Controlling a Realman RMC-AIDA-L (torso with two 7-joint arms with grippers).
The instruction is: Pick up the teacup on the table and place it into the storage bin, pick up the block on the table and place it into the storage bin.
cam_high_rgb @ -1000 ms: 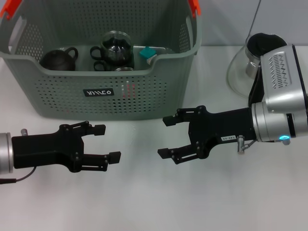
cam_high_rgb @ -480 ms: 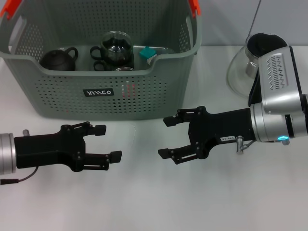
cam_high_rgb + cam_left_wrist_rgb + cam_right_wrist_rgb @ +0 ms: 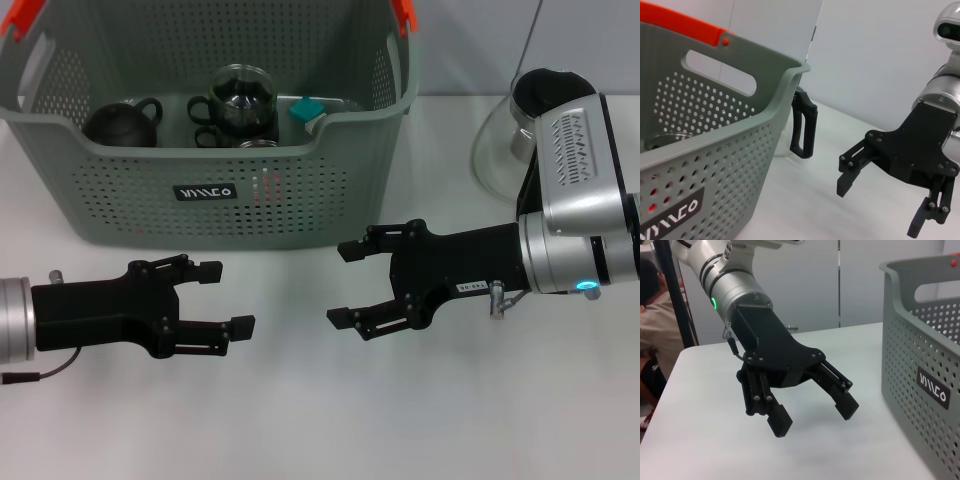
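Note:
The grey-green storage bin (image 3: pixel 300 190) stands at the back left of the white table. Inside it lie a dark teacup (image 3: pixel 120 122) with a handle, glass cups (image 3: pixel 240 95), and a teal block (image 3: pixel 305 108) near the right wall. My left gripper (image 3: pixel 225 297) hovers open and empty in front of the bin. My right gripper (image 3: pixel 345 283) faces it from the right, also open and empty. The left wrist view shows the bin (image 3: pixel 715 165) and the right gripper (image 3: pixel 880 207). The right wrist view shows the left gripper (image 3: pixel 813 417) beside the bin (image 3: pixel 920 340).
A glass carafe (image 3: pixel 510 130) with a black handle (image 3: pixel 802 125) stands on the table to the right of the bin, behind my right arm. Orange clips (image 3: pixel 402 12) sit on the bin's handles. A seated person (image 3: pixel 652 330) shows beyond the table edge.
The left gripper has barely moved. The right arm has barely moved, and both grippers stay open.

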